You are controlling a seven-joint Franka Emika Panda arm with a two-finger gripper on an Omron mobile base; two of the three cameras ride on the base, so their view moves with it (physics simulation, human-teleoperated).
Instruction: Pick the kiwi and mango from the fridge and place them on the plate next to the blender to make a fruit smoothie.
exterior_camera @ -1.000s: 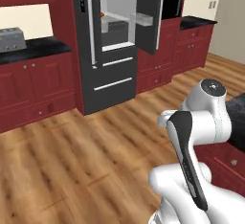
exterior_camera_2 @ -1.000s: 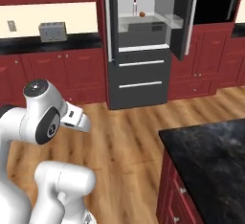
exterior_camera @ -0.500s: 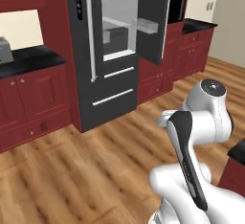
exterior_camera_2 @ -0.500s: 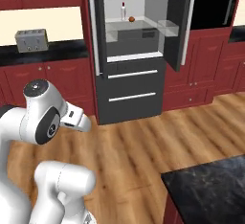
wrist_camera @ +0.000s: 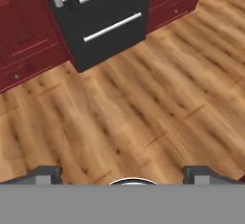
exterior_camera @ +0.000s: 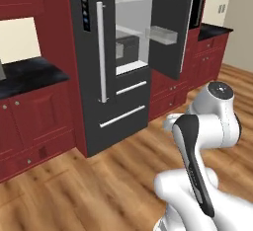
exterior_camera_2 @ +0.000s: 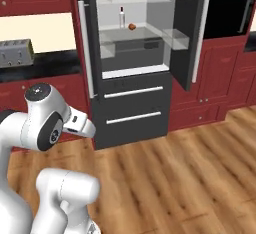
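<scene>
The fridge (exterior_camera_2: 132, 113) stands ahead, dark grey, with its right door swung open and its left door (exterior_camera: 99, 52) open too, with a long bar handle. On a glass shelf inside lies the small orange-red mango (exterior_camera_2: 132, 26), beside a red-capped clear bottle (exterior_camera_2: 121, 17). The kiwi, the plate and the blender are out of view. My gripper (wrist_camera: 123, 175) hangs open over bare wooden floor, well short of the fridge's lower drawers (wrist_camera: 105, 7), with nothing between its fingers. The arm is folded close to the base.
Red cupboards flank the fridge on both sides. A toaster (exterior_camera_2: 15, 53) sits on the black counter (exterior_camera: 24, 72) to the left. A dark microwave (exterior_camera_2: 227, 15) is built in on the right. Wooden floor (wrist_camera: 143, 103) stretches between me and the fridge.
The whole scene has shifted and grown: the base has driven closer to the fridge, which now stands larger and nearer. The arm keeps the same folded pose.
</scene>
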